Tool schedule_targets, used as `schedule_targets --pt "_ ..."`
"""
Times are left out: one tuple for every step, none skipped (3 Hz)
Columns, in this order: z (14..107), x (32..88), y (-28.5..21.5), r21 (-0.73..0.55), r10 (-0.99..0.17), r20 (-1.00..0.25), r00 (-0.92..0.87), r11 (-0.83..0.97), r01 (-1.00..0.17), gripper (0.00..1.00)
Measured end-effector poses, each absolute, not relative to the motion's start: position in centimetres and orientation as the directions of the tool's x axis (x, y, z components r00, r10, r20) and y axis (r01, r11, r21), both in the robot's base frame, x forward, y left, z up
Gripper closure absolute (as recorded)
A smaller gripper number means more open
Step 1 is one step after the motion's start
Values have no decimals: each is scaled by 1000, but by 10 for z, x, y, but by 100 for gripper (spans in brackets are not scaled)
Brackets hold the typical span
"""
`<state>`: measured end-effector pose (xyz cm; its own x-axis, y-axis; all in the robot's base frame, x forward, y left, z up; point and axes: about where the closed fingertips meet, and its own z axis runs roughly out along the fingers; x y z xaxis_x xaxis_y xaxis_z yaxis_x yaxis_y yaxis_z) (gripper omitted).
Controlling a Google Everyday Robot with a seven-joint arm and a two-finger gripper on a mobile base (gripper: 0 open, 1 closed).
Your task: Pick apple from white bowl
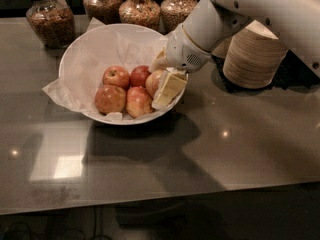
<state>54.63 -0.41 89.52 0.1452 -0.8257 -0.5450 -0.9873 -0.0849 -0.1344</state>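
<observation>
The white bowl (80,49), lined with crumpled white paper, stands at the table's back left and holds several apples. The largest, paler apple (153,82) lies at the bowl's right side. It is partly hidden by my gripper (159,86), which reaches down over the bowl's right rim and sits right against this apple. The apple rests in the bowl among the others. A smaller deep-red apple (140,75) lies just left of it. Smaller red-yellow apples (110,99) lie in front and to the left.
A stack of tan paper bowls (252,59) stands to the right, just behind my arm (260,6). Several glass jars of dry food (49,19) line the back edge. The dark glossy table (200,154) stretches toward the front.
</observation>
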Motion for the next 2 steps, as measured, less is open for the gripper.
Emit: schedule_targets --pt "893 549 -1 -133 -828 -541 146 -87 -987 52" --pt "893 549 -1 -133 -828 -541 146 -87 -987 76"
